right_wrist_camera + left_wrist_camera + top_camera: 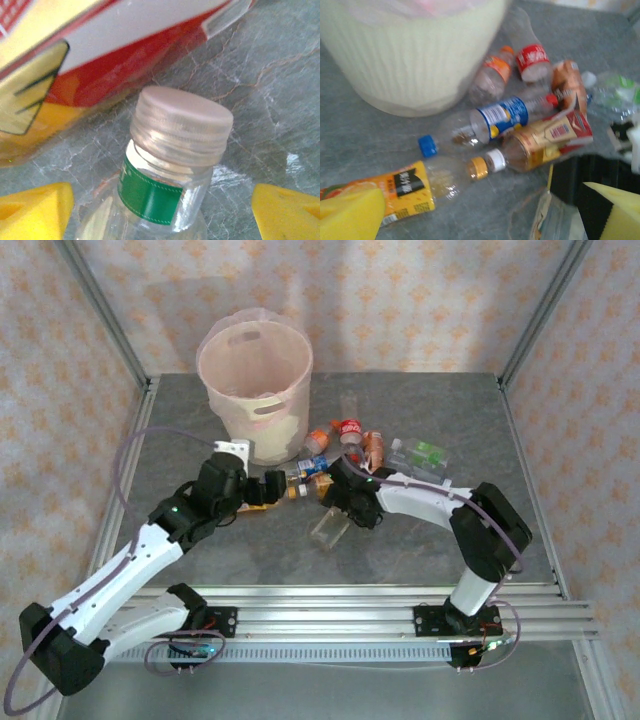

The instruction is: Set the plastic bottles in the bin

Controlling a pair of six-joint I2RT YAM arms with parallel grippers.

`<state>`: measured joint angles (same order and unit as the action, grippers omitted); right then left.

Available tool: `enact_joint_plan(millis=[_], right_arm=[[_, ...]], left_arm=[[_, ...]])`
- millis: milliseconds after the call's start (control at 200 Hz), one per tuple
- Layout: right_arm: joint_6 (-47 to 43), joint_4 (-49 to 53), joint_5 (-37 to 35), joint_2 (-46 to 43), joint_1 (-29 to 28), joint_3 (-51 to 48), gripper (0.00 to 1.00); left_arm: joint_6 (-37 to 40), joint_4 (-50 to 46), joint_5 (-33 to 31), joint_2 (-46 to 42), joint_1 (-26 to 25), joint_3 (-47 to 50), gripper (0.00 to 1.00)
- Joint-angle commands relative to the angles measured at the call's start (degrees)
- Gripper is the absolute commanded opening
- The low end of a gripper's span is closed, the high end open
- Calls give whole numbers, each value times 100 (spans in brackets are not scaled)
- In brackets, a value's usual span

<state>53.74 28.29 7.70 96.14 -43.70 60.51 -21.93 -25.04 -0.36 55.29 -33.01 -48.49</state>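
right wrist view: a clear plastic bottle [180, 125] with a whitish screw cap and green neck band is being straddled by the right gripper [160, 212], yellow fingers spread wide, nothing pinched. it's lying on the grey table [430, 550], in front of the pale pink round plastic bin [255, 370]. imo the body should be getting squeezed, not the slippery cap. left gripper [482, 215] is spread too.

A grey, marble-veined tabletop [250, 560] sits inside a frame of slanting aluminium posts [100, 310]. The back wall [400, 300] and side walls [40, 440] wear pale cream paper with a repeating orange diamond motif. Silver rails [330, 618] run along the near edge. The light is soft and even
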Motion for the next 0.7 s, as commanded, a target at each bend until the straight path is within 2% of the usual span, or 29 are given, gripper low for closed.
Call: enact_joint_plan(millis=[0,250,490,696], right_arm=[[-63,-153,32,-283,110,-79,93],[-126,87,-228,-759,414,-139,95],[-98,414,-554,-1482,996,-506,97],[-108,808,-1023,-2104,1239,-654,99]], left_arm=[[216,6,-29,219,-318,58,100],[251,-150,-223,1268,-1290,-285,100],[321,-198,-139,2357,-1990,-664,100],[262,-661,-58,3399,-2147,-1319,99]])
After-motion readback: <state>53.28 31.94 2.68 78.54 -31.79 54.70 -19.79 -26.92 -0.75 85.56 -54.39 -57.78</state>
